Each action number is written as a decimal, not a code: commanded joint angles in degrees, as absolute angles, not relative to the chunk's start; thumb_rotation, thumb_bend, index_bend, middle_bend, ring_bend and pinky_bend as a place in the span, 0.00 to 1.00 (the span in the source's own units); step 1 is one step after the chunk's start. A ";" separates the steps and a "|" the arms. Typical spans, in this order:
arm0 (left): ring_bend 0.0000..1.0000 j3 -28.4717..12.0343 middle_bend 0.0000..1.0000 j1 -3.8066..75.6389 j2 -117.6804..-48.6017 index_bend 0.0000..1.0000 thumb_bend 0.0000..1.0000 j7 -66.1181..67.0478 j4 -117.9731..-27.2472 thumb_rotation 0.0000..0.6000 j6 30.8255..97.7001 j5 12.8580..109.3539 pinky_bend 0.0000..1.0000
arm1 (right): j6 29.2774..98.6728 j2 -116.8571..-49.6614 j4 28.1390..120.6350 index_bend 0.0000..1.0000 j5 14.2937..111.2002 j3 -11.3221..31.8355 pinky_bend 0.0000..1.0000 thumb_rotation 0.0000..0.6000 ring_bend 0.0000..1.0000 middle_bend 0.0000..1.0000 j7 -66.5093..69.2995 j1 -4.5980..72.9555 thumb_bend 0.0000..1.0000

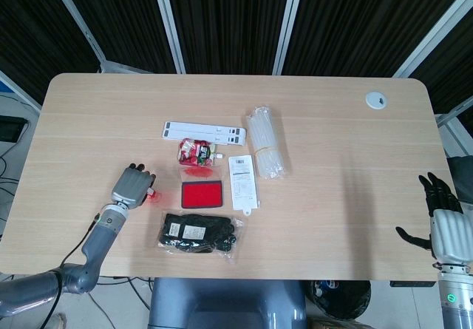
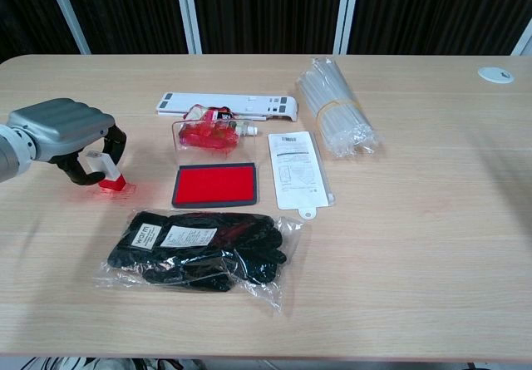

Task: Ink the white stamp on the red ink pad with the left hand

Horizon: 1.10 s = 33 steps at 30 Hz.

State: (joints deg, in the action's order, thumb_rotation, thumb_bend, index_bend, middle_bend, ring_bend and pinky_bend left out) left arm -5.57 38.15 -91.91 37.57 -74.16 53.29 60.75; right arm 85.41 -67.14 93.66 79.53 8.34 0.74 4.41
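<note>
The white stamp point(image 2: 100, 165) with its red base stands on the table left of the red ink pad point(image 2: 215, 185), leaning slightly. My left hand point(image 2: 68, 130) arches over it, thumb on one side and fingers on the other, gripping the white body. From the head view only the stamp's red base point(image 1: 152, 194) peeks out beside the left hand point(image 1: 131, 186), a short way left of the ink pad point(image 1: 202, 195). My right hand point(image 1: 443, 218) hangs above the table's right front corner, fingers apart and holding nothing.
A bag of black gloves point(image 2: 199, 247) lies just in front of the ink pad. Behind the pad are a red sachet point(image 2: 209, 132) and a white strip point(image 2: 229, 104). A labelled packet point(image 2: 298, 169) and a bundle of clear tubes point(image 2: 337, 116) lie to its right.
</note>
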 commanded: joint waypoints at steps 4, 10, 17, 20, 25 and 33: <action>0.27 -5.31 0.53 38.23 -92.11 0.57 0.39 37.23 -73.79 1.00 53.47 60.97 0.33 | 85.44 -67.16 93.67 0.00 79.48 8.37 0.17 1.00 0.00 0.00 0.87 4.39 0.09; 0.39 -5.08 0.63 37.99 -92.54 0.66 0.46 36.09 -73.20 1.00 55.02 62.48 0.46 | 85.50 -67.18 93.57 0.00 79.54 8.37 0.17 1.00 0.00 0.00 0.91 4.38 0.09; 0.52 -5.39 0.71 37.35 -92.94 0.72 0.48 34.34 -73.68 1.00 58.43 65.03 0.58 | 85.54 -67.21 93.62 0.00 79.51 8.42 0.17 1.00 0.00 0.00 1.04 4.37 0.10; 0.54 -5.67 0.72 37.28 -93.11 0.74 0.49 33.83 -74.49 1.00 59.46 65.83 0.61 | 85.64 -67.22 93.65 0.00 79.60 8.40 0.17 1.00 0.00 0.00 0.95 4.35 0.10; 0.56 -6.14 0.74 37.37 -93.59 0.75 0.50 34.71 -76.08 1.00 60.59 66.01 0.62 | 85.70 -67.24 93.60 0.00 79.61 8.42 0.17 1.00 0.00 0.00 0.96 4.33 0.10; 0.59 -8.67 0.76 38.26 -96.32 0.77 0.50 40.37 -80.87 1.00 63.41 62.92 0.65 | 85.73 -67.28 93.65 0.00 79.59 8.43 0.17 1.00 0.00 0.00 1.04 4.31 0.10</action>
